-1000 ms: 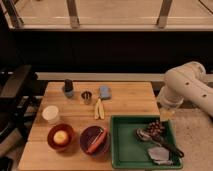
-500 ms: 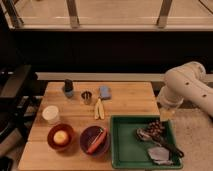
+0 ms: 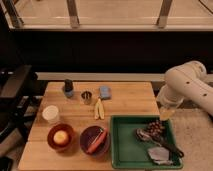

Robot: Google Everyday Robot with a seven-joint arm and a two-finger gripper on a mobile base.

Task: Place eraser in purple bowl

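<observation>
— At the far left corner of the table point(image 3: 131, 103), what stood there?

— The eraser point(image 3: 68, 84), a small dark block, upright. It touched a round blue piece point(image 3: 69, 93) at its foot; whether it sat on that piece or just behind it, I could not tell. A little metal cup point(image 3: 86, 97) was near it, and a light blue block point(image 3: 104, 92) lay beyond the cup.

— And the purple bowl point(image 3: 95, 140)?

— It sat at the near edge, well apart from the eraser, with a reddish-orange thing lying in it. Just beside it was the red-orange bowl point(image 3: 61, 137), which held a pale yellow ball. A white cup point(image 3: 50, 113) stood behind that one, and a yellow piece point(image 3: 98, 109) lay in the middle of the table.

— Where was the end effector point(image 3: 167, 114)?

— It hung off the table's right side in the view, under the bent white arm point(image 3: 191, 89), above the far corner of the green tray point(image 3: 131, 150). It was well apart from both the eraser and the bowl.

— Was it wide, narrow, or holding something?

— I could not tell, though it touched nothing on the table
</observation>
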